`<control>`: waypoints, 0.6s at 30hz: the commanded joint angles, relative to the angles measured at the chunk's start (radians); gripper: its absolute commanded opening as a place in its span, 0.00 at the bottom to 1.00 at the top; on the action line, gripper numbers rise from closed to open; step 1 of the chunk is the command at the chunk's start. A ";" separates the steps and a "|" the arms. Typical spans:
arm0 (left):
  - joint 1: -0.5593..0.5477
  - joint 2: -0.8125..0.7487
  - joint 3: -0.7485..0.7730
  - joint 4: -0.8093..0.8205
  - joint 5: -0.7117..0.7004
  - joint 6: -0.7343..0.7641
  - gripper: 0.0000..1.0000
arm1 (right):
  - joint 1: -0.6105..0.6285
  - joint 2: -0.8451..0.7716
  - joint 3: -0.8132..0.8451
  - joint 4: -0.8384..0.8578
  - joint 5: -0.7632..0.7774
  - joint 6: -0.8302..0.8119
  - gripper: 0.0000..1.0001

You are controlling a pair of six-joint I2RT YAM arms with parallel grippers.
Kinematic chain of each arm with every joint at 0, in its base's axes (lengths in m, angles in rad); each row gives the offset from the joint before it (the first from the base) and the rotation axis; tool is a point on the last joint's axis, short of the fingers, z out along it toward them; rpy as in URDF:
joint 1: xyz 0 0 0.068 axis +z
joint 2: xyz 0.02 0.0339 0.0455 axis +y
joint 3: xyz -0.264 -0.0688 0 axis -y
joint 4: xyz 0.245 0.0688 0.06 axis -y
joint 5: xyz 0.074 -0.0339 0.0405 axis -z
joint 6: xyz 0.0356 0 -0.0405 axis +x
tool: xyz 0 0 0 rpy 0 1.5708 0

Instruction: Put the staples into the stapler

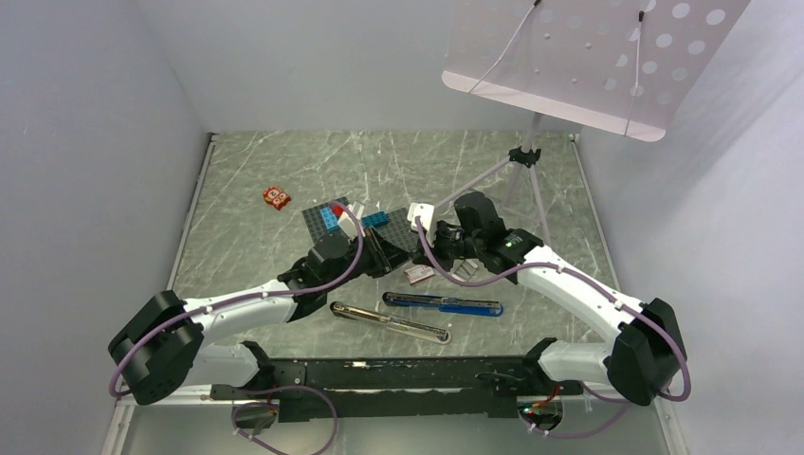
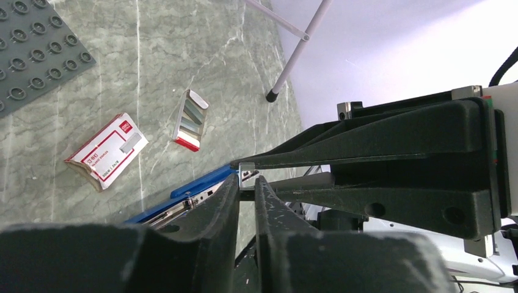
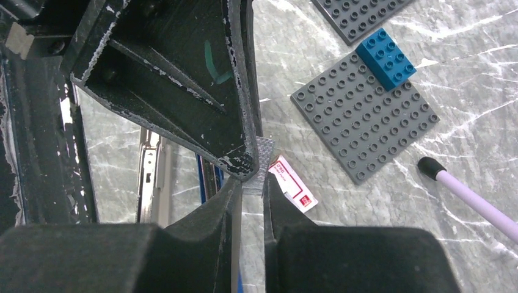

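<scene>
Both tools meet in mid-air over the worktop (image 1: 246, 256). The left tool (image 2: 247, 186) is opening to release the strip of staples (image 3: 261, 163), and the right tool (image 3: 251, 198) looks pinched onto its lower end. It's light and stiff, but a glued strip probably snaps easily, so grip the flat sides gently. The open stapler (image 1: 443, 304) lies below, with the white box (image 3: 294, 186) nearby.

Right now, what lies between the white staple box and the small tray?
Only bare table between the box and the tray, shown in the left wrist view.
</scene>
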 commanded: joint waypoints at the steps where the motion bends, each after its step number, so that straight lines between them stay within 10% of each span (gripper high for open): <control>1: -0.012 -0.004 0.015 0.064 0.023 -0.024 0.26 | 0.001 -0.012 -0.003 0.057 -0.001 0.010 0.07; 11: -0.011 -0.180 -0.039 -0.005 -0.066 0.072 0.74 | -0.029 -0.027 -0.017 0.051 -0.064 0.033 0.06; 18: -0.005 -0.481 -0.233 0.208 0.088 0.629 0.89 | -0.113 -0.061 -0.034 0.053 -0.364 0.095 0.06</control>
